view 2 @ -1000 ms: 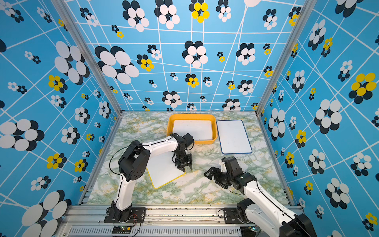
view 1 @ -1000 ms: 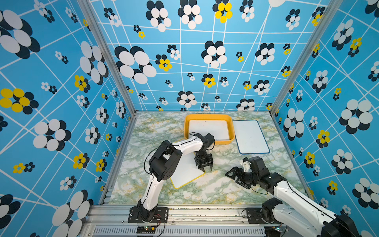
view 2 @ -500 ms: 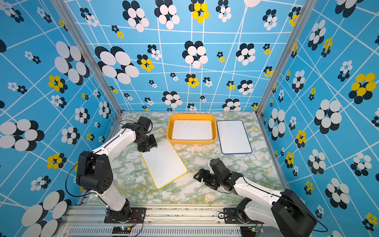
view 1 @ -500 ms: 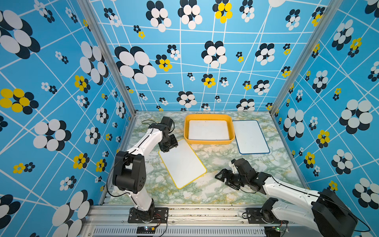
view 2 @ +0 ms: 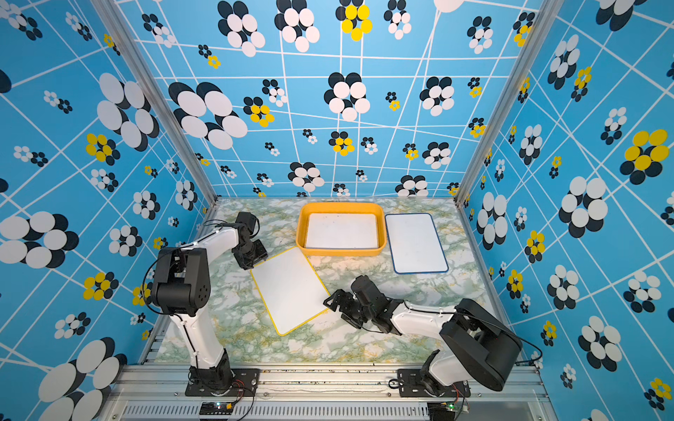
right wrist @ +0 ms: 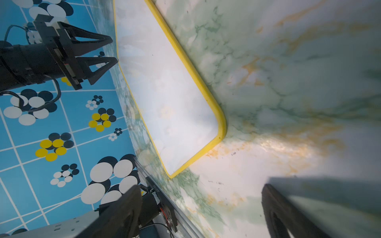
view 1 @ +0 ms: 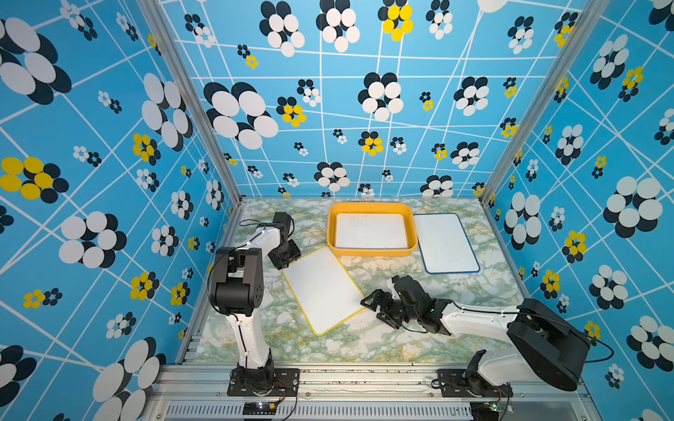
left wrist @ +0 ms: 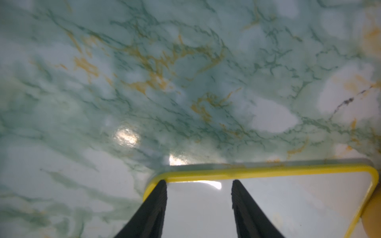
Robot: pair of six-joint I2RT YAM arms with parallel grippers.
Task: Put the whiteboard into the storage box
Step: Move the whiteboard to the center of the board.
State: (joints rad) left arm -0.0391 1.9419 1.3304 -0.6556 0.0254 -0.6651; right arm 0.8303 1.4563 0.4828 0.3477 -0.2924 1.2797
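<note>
Here, left claw (left wrist: 199,182) part-spread at yellow-framed whiteboard (left wrist: 288,206) corner; right claw (right wrist: 200,188) spread wide, empty.

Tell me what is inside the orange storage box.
One whiteboard lies flat inside the storage box, covering nearly all of its floor. The floor beneath it is hidden, so whether anything lies under that board cannot be seen.

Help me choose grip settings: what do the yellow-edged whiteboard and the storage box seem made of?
Yellow-edged whiteboard: thin rigid panel, glossy white face, probably coated sheet, as it shows faint reflections in the right wrist view; the yellow frame looks like plastic. Storage box: likely moulded plastic with a soft sheen, judging by its even orange-yellow colour, rounded corners and flared rim.
</note>
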